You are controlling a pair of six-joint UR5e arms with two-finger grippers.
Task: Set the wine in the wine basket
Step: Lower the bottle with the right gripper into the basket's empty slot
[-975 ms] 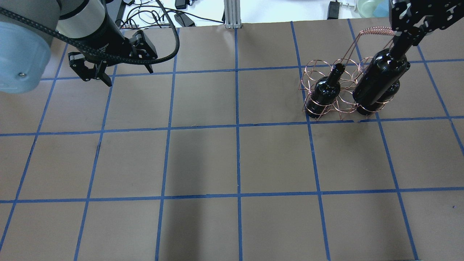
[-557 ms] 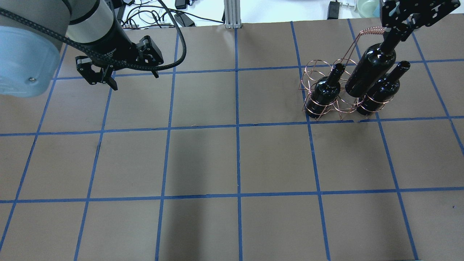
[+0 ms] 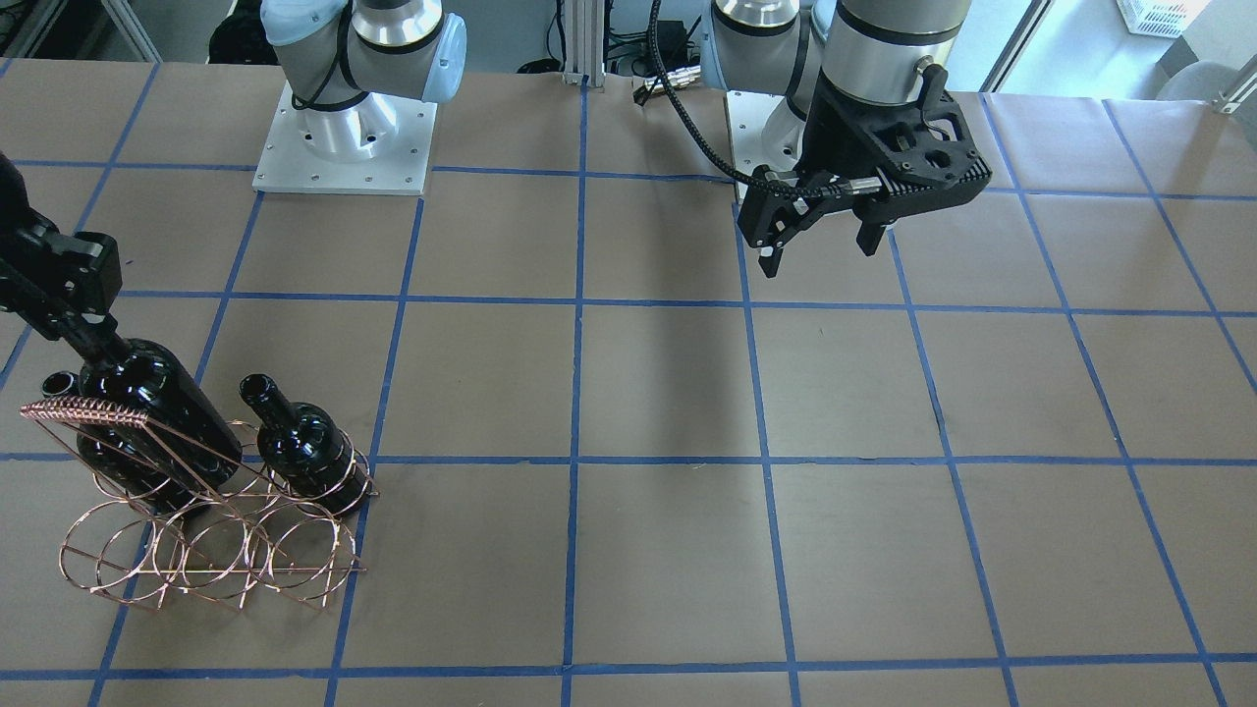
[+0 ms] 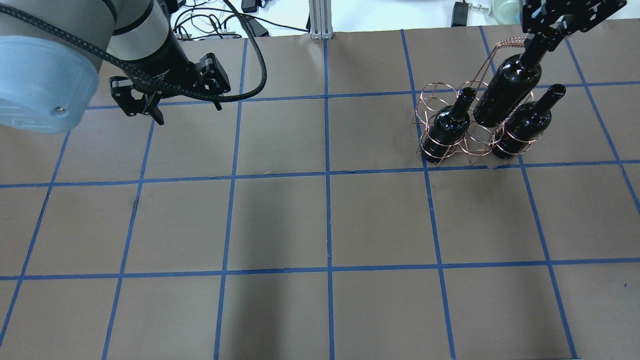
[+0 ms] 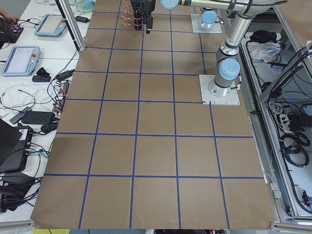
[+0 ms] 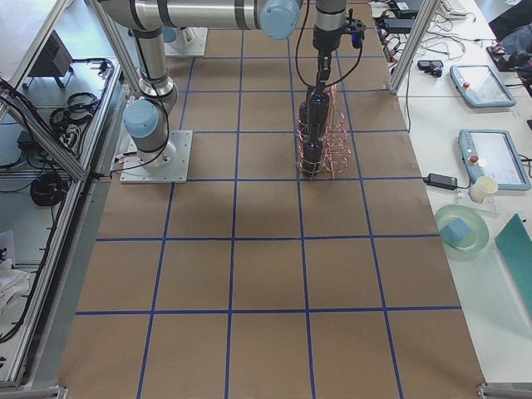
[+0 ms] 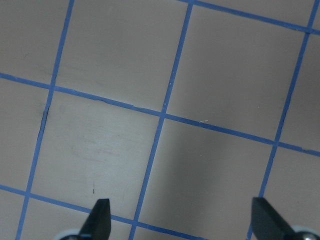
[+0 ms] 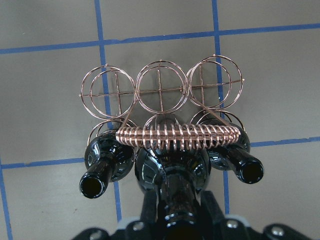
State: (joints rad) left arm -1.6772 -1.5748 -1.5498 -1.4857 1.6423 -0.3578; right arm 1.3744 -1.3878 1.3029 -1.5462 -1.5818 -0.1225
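Note:
My right gripper is shut on the neck of a black wine bottle and holds it upright over the middle of the copper wire wine basket. Two like bottles stand in the basket's robot-side row, one on the left and one on the right. The right wrist view shows the held bottle between them, behind the coiled top bar, with the three far rings empty. I cannot tell whether its base rests. My left gripper is open and empty, far to the left.
Brown paper with blue tape grid lines covers the table. Cables and a metal post lie beyond the far edge. The front-facing view shows the two arm bases at the robot's side.
My right gripper has carried the bottle from over the right-hand bottle to the middle slot between the two bottles. My left gripper has drifted a little to the right.

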